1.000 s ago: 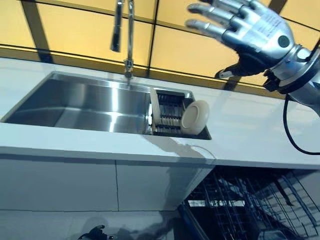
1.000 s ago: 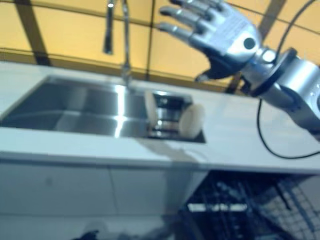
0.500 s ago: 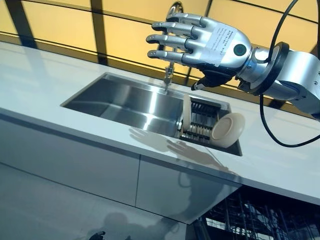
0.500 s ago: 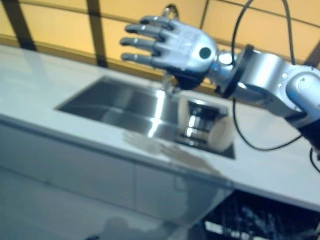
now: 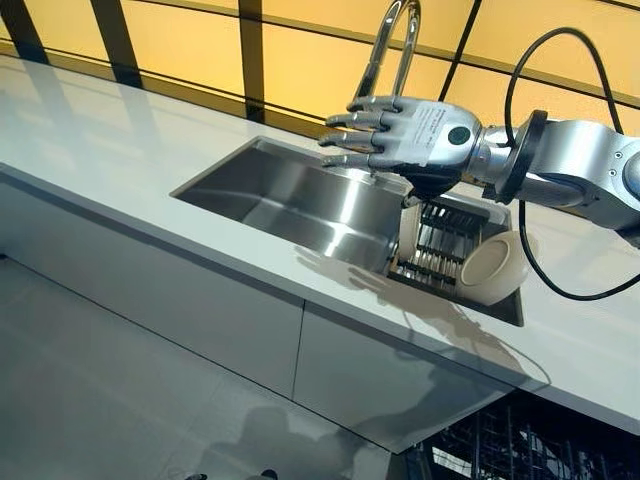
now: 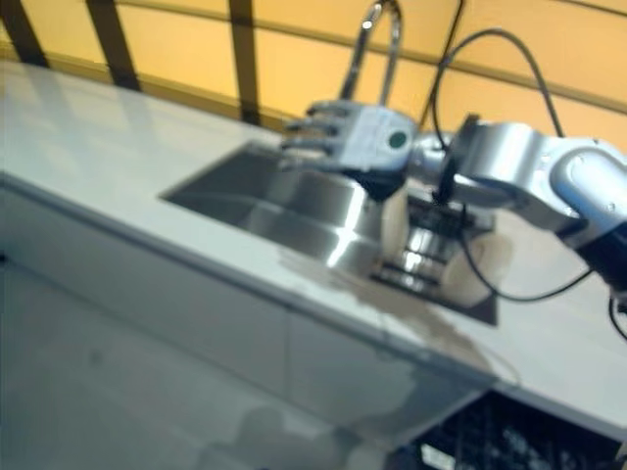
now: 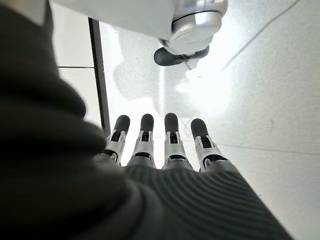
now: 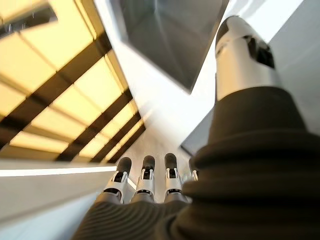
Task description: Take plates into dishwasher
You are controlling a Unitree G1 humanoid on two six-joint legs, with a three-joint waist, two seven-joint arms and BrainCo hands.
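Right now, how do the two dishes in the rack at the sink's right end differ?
The plate stands upright on edge at the rack's left side, partly hidden behind the right hand; the bowl leans tilted at the rack's right side, in full view. The plate looks flat and thin, the bowl deep and rounded. Both are cream-white and untouched.

Rack (image 5: 440, 250) w/ plate (image 5: 410, 232) + bowl (image 5: 492, 270) in sink (image 5: 290, 195) right end; faucet (image 5: 390, 45) behind.

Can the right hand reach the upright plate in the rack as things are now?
Probably yes. The right hand hovers open well above the plate in the rack, with nothing between; the bowl sits aside.
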